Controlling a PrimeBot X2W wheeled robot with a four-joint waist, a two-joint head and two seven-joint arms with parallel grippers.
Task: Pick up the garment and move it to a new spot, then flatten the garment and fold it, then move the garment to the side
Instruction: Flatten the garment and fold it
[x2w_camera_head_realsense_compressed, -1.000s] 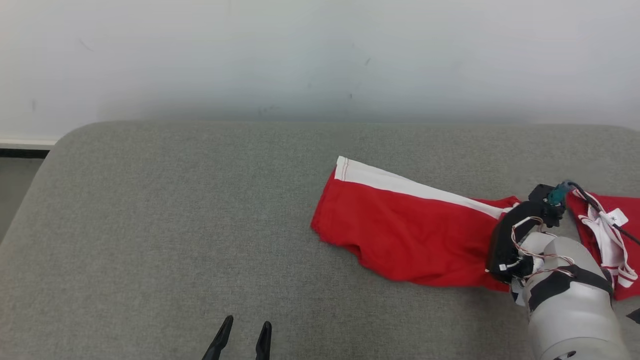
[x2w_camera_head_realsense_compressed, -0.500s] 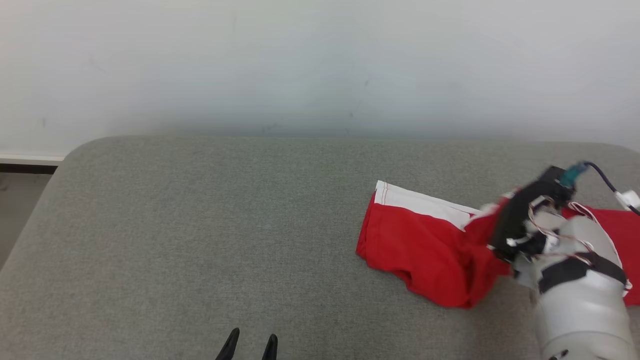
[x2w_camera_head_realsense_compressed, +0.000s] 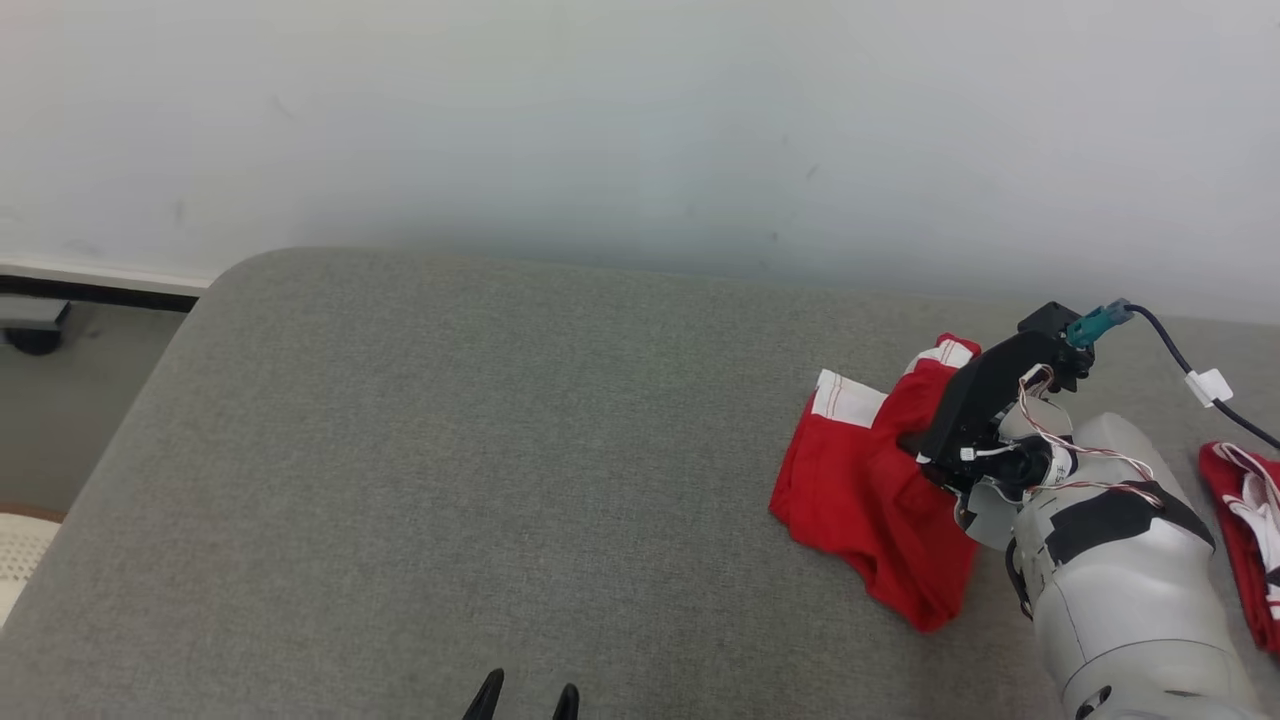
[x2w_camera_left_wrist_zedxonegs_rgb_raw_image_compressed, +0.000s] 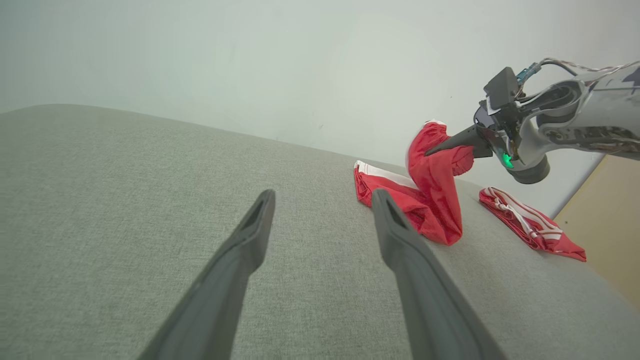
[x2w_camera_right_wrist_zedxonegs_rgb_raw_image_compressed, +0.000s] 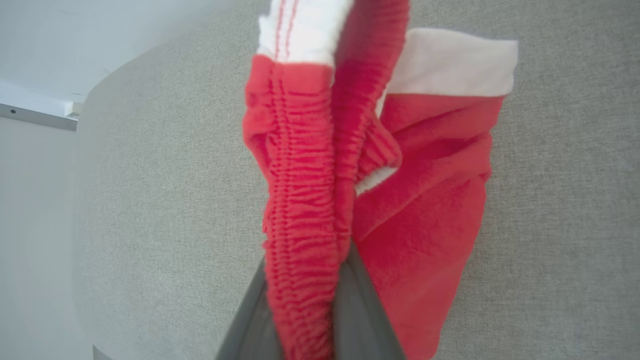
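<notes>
The step in hand is the folding, bringing the waistband end of the garment over toward the hem end. The right gripper (x2w_camera_left_wrist_zedxonegs_rgb_raw_image_compressed: 435, 149) has its fingers closed on the red garment (x2w_camera_head_realsense_compressed: 870, 500), pinching the gathered elastic waistband, and this part is raised above the grey worktop (x2w_camera_head_realsense_compressed: 450, 480). The rest of the cloth hangs down from the grip, and its lower end with the white band lies on the worktop, at the right side near the back edge. The left gripper (x2w_camera_left_wrist_zedxonegs_rgb_raw_image_compressed: 322, 197) hovers low over the front of the worktop with its fingers wide apart and empty, well apart from the garment. A second red and white cloth (x2w_camera_left_wrist_zedxonegs_rgb_raw_image_compressed: 530, 230) lies further to the right. I think the next move is to lay the held waistband end down over the rest of the garment, then open the right gripper.
</notes>
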